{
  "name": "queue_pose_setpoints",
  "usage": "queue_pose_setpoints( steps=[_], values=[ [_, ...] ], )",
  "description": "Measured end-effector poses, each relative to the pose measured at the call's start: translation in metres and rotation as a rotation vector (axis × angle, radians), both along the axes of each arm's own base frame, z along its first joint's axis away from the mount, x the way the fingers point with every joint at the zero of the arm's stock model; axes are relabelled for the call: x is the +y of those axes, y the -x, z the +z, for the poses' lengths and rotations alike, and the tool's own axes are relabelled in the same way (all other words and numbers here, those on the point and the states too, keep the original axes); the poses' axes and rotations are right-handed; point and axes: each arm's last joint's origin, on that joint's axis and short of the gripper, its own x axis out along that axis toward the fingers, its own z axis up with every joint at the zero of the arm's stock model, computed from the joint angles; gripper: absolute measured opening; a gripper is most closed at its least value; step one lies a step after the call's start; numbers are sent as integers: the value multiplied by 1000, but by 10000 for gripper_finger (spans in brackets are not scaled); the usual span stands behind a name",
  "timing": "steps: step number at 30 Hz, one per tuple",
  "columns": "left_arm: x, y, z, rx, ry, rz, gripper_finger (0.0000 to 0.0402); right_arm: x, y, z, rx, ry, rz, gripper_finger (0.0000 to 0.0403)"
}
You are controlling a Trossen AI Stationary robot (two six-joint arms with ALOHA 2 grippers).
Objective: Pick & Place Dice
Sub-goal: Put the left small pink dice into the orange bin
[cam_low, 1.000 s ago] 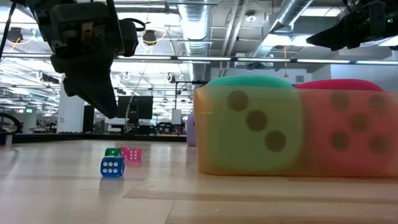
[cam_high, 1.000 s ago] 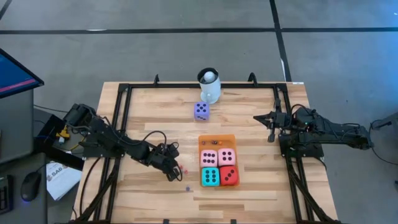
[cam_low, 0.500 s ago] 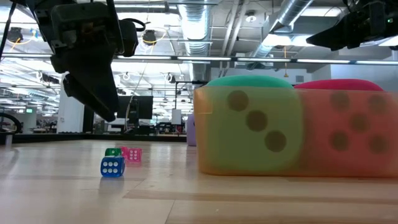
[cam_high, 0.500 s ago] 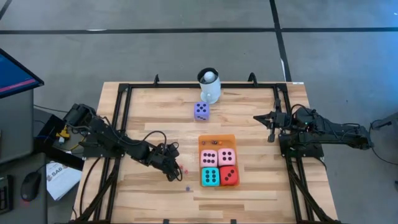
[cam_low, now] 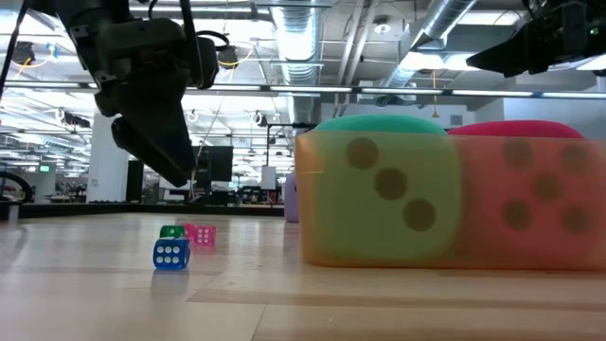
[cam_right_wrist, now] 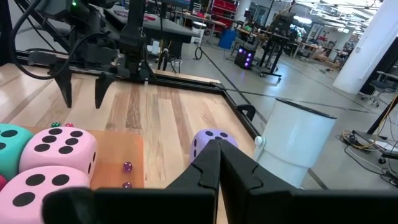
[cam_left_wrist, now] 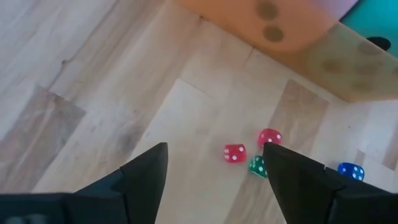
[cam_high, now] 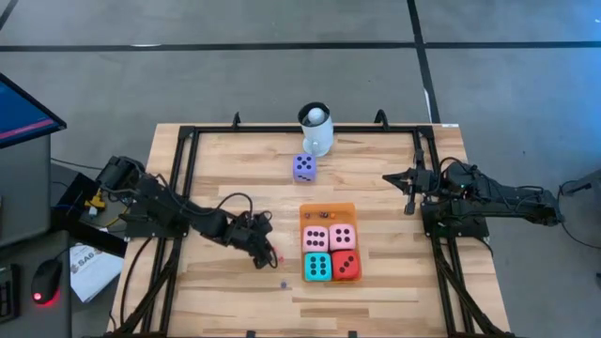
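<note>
Approach step: left gripper (cam_left_wrist: pixel 214 165), fingers spread, hovers over tiny dice (cam_left_wrist: pixel 234 153). Next: descend, close on one. Right gripper (cam_right_wrist: pixel 217 163) shut, idle.

Light wood-grain table (cam_high: pixel 376 178) with a black frame around it. Right past the black left gripper (cam_left_wrist: pixel 214 163) sit the tiny dice: a red one with white pips (cam_left_wrist: pixel 234 153), a second red one (cam_left_wrist: pixel 269 137), a green one (cam_left_wrist: pixel 256 165) and a blue one with white pips (cam_left_wrist: pixel 351 171). Further beyond it, in the orange bin (cam_high: pixel 327 210), are two pink dice (cam_high: pixel 315 238) with black pips, a teal die (cam_high: pixel 317 267) and a red die (cam_high: pixel 346 266), also black-pipped. Just ahead of the black right gripper (cam_right_wrist: pixel 217 154) there's a purple die (cam_right_wrist: pixel 210 142) with black pips and a white mug (cam_right_wrist: pixel 288 142).
</note>
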Motion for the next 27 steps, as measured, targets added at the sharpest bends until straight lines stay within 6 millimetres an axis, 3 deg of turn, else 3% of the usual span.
queue_pose_setpoints(
  steps=[27],
  values=[
    [7, -2, 0, 0, 1, 26, 234, 0, 0, -1, 10, 16, 2, 0]
  ],
)
